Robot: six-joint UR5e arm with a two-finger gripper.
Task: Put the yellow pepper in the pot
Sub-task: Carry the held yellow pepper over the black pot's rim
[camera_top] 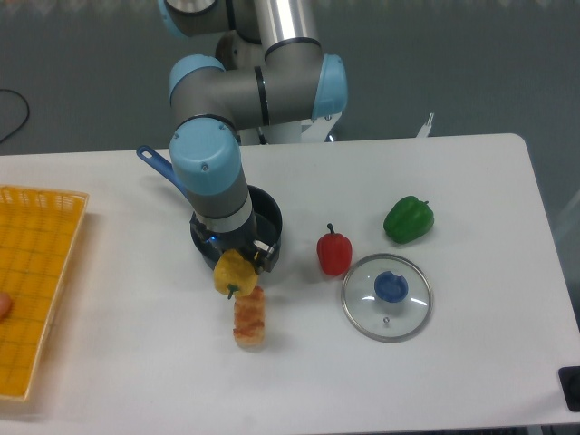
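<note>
The yellow pepper (233, 273) hangs with its dark stem pointing down, just in front of the pot's near rim and above the table. My gripper (239, 261) reaches down from the blue wrist and is shut on the pepper; its fingers are mostly hidden by the wrist and the pepper. The pot (267, 217) is a dark round saucepan behind the pepper, largely covered by my arm. Its blue handle (159, 168) points back left.
An oblong orange-brown breaded piece (250, 317) lies right below the pepper. A red pepper (333, 253), a green pepper (408, 219) and a glass lid with a blue knob (387, 296) lie right of the pot. A yellow basket (36, 281) stands at the left edge.
</note>
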